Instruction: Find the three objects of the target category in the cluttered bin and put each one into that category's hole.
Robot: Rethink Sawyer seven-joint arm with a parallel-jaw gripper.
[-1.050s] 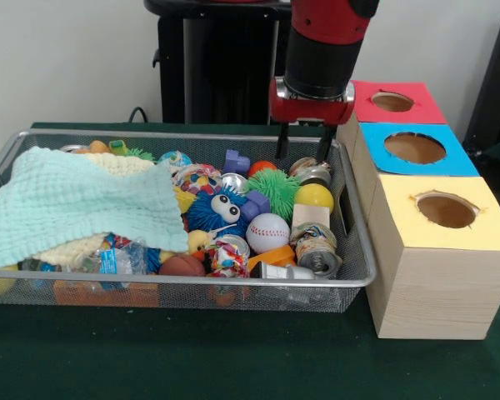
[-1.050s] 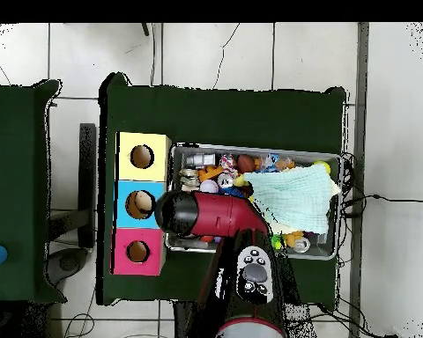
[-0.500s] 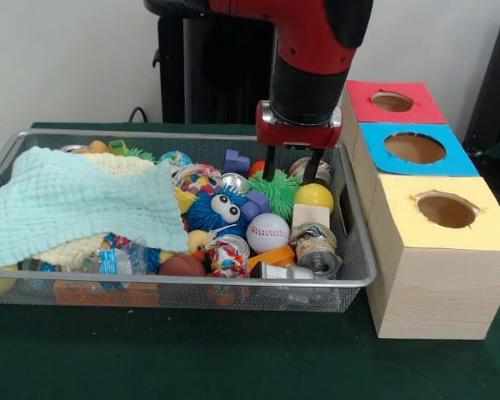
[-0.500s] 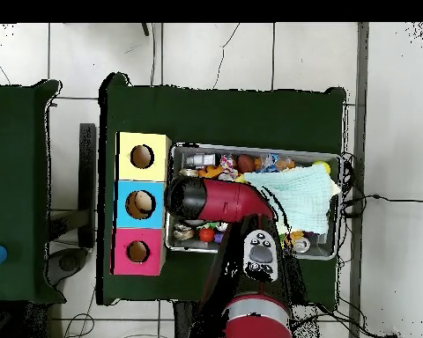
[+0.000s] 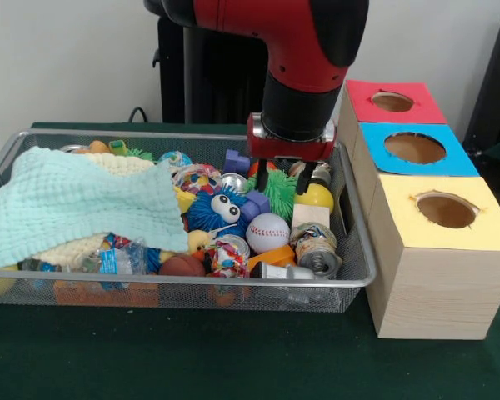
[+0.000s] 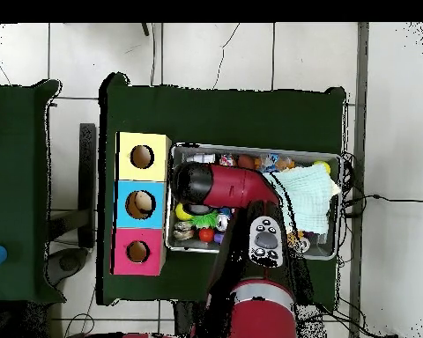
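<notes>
A: Three boxes stand in a row beside the wire mesh bin (image 5: 350, 279): the yellow-topped box (image 5: 437, 250) nearest the camera in the front view, then the blue-topped box (image 5: 412, 150), then the red-topped box (image 5: 392, 102). Each has one round hole in its top face.

B: Gripper status?

A: The gripper (image 5: 282, 179) is inside the bin at the end nearest the boxes. Its two black fingers (image 5: 262, 177) are spread apart, one on each side of the green spiky ball (image 5: 277, 193). Nothing is clamped; whether the fingertips touch the ball cannot be told.

B: Adjacent items?

A: The yellow ball (image 5: 317, 196) lies just beside the green spiky ball, toward the boxes. The baseball (image 5: 267, 232) sits in front of it, and the blue fuzzy toy with eyes (image 5: 217, 210) lies on the other side. A purple block (image 5: 236, 161) rests near the far wall of the bin. Crushed cans (image 5: 318, 250) lie at the near corner.

B: Remaining contents?

A: A mint knitted cloth (image 5: 75, 204) covers the half of the bin away from the boxes. In the overhead view the arm (image 6: 219, 185) hides the gripper and most of the bin's box end.
</notes>
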